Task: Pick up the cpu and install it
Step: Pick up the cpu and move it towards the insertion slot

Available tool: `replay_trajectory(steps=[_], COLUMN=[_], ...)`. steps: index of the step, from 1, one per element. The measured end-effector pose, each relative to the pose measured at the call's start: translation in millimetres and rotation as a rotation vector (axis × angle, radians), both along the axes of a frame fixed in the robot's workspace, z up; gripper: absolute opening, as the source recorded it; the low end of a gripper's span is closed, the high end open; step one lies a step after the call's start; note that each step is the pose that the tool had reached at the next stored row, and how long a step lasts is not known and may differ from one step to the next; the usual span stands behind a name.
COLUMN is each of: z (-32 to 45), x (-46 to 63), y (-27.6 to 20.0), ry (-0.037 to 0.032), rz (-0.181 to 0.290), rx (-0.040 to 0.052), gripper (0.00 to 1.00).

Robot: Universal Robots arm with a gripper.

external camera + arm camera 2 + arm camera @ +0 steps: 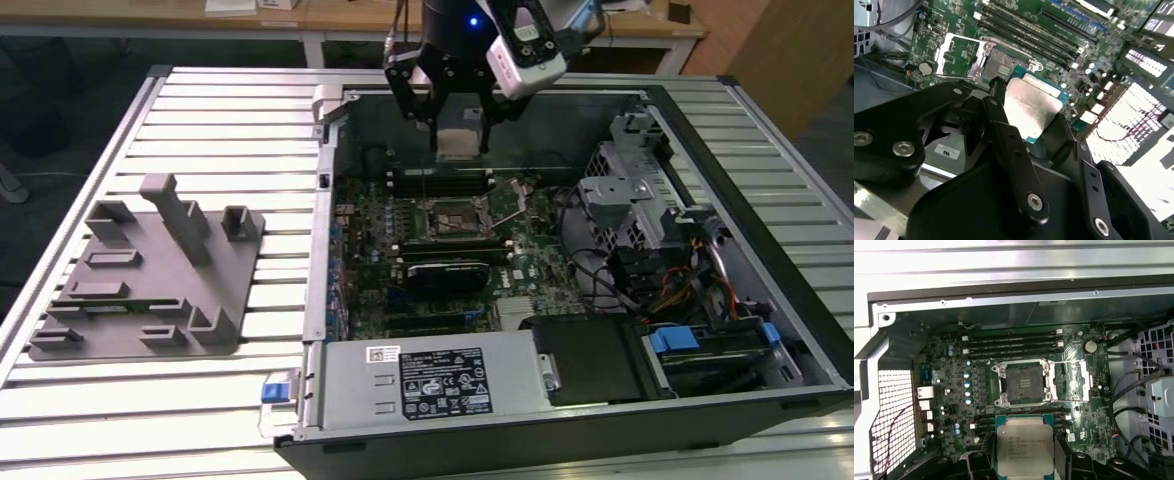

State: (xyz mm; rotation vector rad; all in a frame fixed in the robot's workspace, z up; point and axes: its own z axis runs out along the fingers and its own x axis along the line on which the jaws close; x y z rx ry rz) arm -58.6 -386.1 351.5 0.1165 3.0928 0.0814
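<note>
The black claw (1029,120) is clamped on opposite edges of the flat, square, silver-topped cpu (1031,107), raised near the open silver-framed motherboard socket (1025,385), likely leaving its underside free for seating.

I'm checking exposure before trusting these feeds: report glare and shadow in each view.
Second wrist view: the perforated case wall is blown out white, the cpu glares pale, and the end effector gripping it sits in dark shadow. First wrist view: the table beyond the case is washed pale; the motherboard is evenly lit. Exterior view: even light, case interior darker.
</note>
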Motion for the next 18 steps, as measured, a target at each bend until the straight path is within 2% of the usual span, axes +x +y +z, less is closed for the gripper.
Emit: replay_trajectory(steps=[9, 18], z=[-14.6, -27.0], x=[5.7, 13.0], y=[10.7, 15.6], ry=[0.0001, 0.0005], rz=[0.000, 0.000], rx=[0.0001, 0.0000], gripper=[0.55, 0.55])
